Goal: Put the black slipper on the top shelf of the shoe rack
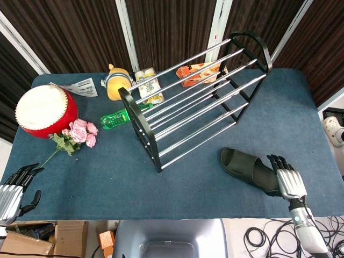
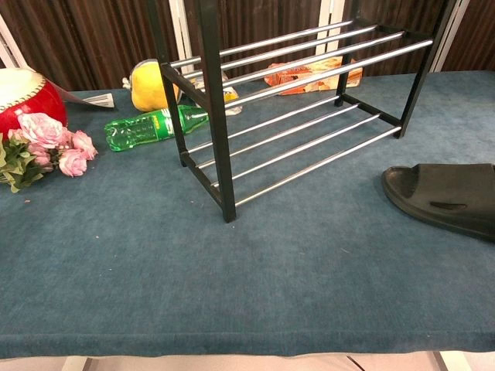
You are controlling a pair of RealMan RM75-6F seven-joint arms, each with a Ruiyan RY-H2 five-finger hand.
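Right hand (image 1: 287, 180), fingers straight and together, touches the black slipper (image 1: 248, 169) near the shoe rack (image 1: 199, 91).

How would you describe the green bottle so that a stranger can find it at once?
Start at the shoe rack in the middle of the blue table. At its left end, the green bottle lies on its side, between the rack and the pink flowers. It is the only transparent green thing there.

Both views bright, even light from overhead, no hard shadows. Shoe rack (image 1: 196, 94) chrome bars show glare streaks, esp. top ones; soft shadow on worktop (image 2: 247, 270) under it. Head view bends slightly at edges. Chest view sharp near rack, backdrop behind it dim.
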